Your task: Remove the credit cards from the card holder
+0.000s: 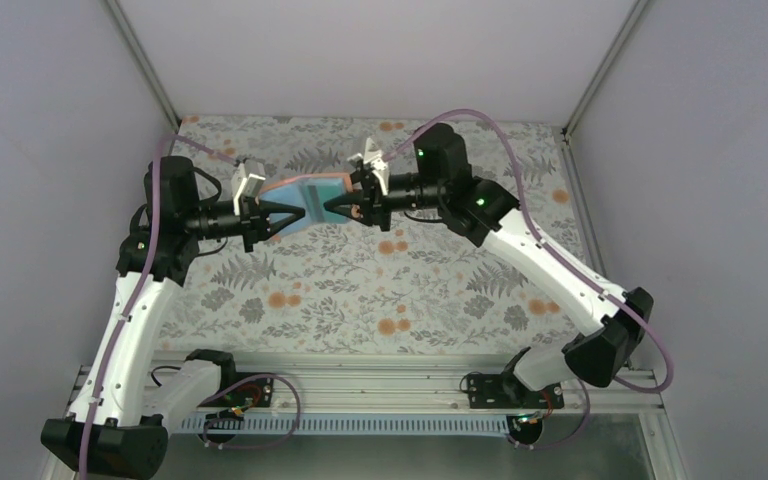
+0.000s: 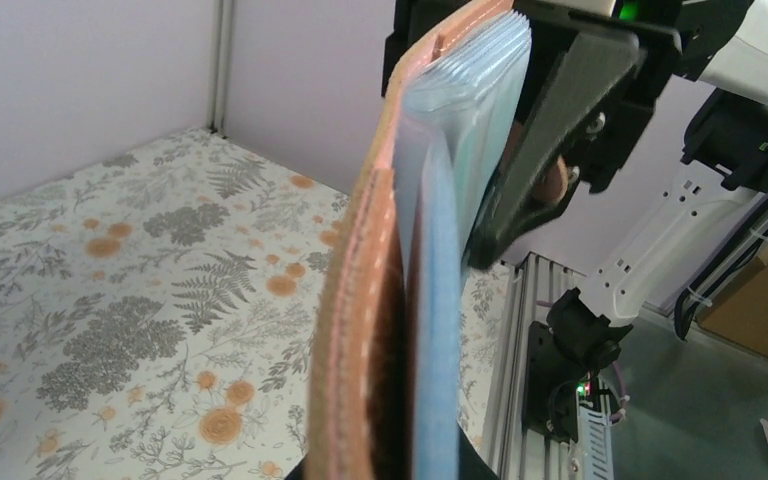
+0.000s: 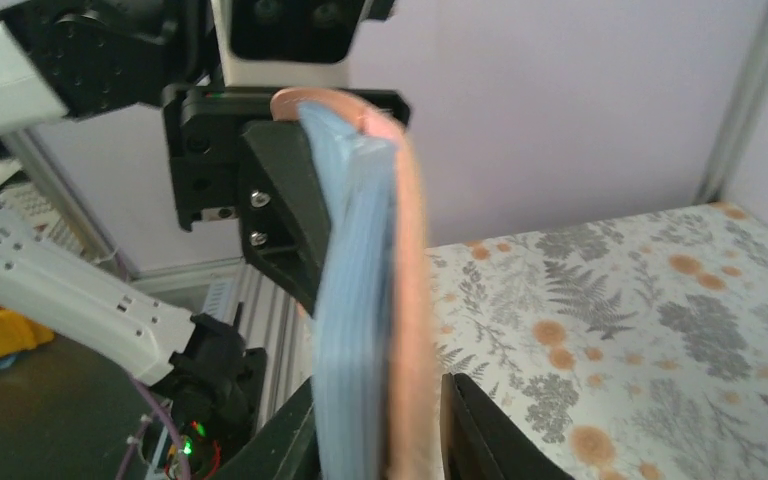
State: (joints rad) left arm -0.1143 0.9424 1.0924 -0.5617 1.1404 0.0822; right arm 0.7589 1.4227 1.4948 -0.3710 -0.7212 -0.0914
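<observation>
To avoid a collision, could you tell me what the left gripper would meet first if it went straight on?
The left gripper is shut on the card holder; straight beyond that, probably the right gripper.

The holder [image 1: 305, 195] hangs above the surface [image 1: 390, 290], with the left gripper [image 1: 285, 213] at its 9 o'clock end and the right gripper [image 1: 335, 204] at its 3 o'clock end. The left jaws are clamped on it and the right jaws are part open around it, so those two ends are blocked. Its 12 and 6 o'clock edges stand free. In the left wrist view a right finger [image 2: 550, 130] covers part of the blue pockets. The left arm [image 1: 135, 300] comes in from 7 o'clock and the right arm [image 1: 550, 260] from 4 o'clock. Between them a wide lane of surface lies open at 6 o'clock. The back wall [image 1: 380, 50] closes off 12 o'clock.
</observation>
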